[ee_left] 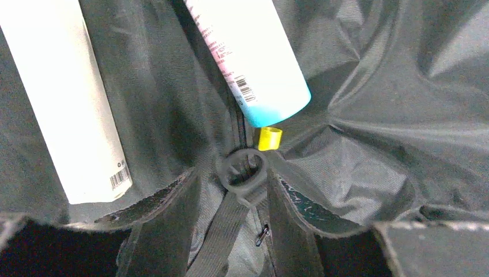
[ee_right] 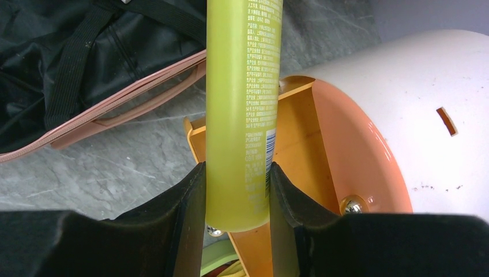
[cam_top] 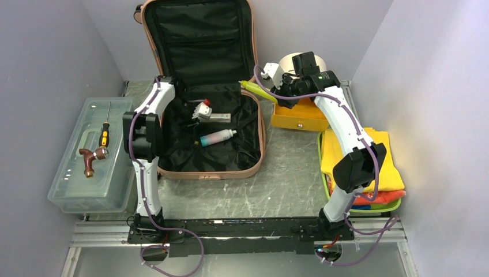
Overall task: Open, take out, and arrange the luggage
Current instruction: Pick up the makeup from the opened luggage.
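**Top view**
- Luggage [cam_top: 196, 40]: salmon-pink hard shell, open at the back middle of the counter [cam_top: 288, 173]. The lid stands upright and the black-lined base lies flat.
- Inside the base: a white carton [cam_top: 219, 118] and a white bottle [cam_top: 218, 137] with a teal end, near each other but apart.
- My left pincer [cam_top: 203, 109]: over the base, just beside the carton.
- My right pincer [cam_top: 270, 89]: just right of the luggage, clamped on a yellow-green tube [cam_top: 256, 91] above an orange drawer box [cam_top: 298, 117].
- Clear plastic bin [cam_top: 69, 190]: left of the luggage, with a screwdriver [cam_top: 104, 130] and a brown T-shaped tool [cam_top: 92, 157] on its lid.
- Lime-green tray [cam_top: 398, 205]: at the right, carrying folded yellow cloth [cam_top: 383, 164] over red and blue layers.

**Left wrist view**
- My fingers [ee_left: 167, 231]: spread apart and gripping nothing.
- Lining below them: a black ring pull [ee_left: 242, 170] on a strap, with a small yellow tab [ee_left: 269, 138] just above it.
- Carton at upper left. The bottle's teal end comes close to the tab, but I cannot tell whether they touch.

**Right wrist view**
- My fingers [ee_right: 184, 219]: pressed against both sides of the tube, which runs straight up the frame with its printed text showing.
- Orange box behind the tube, showing a metal knob [ee_right: 350, 206].
- White rounded body [ee_right: 403, 86]: just beside the box, at the right.
- Luggage's pink rim and black lining: upper left, on the grey marbled counter.
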### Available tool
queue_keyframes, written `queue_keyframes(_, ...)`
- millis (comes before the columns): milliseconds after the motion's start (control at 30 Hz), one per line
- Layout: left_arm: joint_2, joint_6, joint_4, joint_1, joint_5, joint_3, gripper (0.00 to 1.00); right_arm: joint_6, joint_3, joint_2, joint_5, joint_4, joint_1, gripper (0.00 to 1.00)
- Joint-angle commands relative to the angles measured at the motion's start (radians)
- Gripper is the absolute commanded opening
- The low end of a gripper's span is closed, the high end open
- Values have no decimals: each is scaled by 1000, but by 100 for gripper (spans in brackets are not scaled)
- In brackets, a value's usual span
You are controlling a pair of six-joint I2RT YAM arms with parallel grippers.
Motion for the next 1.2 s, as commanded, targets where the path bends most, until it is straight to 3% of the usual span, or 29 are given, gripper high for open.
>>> queue_keyframes(0, -13, 125, -110, 2, 40, 32, 51, -10, 17, -46, -18, 45, 4, 0)
queue_keyframes(833, -26, -14, 93, -40, -92, -175, 51, -13, 34, -28, -20, 39, 5, 0)
queue_keyframes(1067, -18, -20, 87, -40, -89, -178, 48, -12, 29, -36, -19, 41, 6, 0)
queue_keyframes(1167, -3, -38, 71, -40, -80, -156, 41, -13, 29, -37, -19, 41, 6, 0)
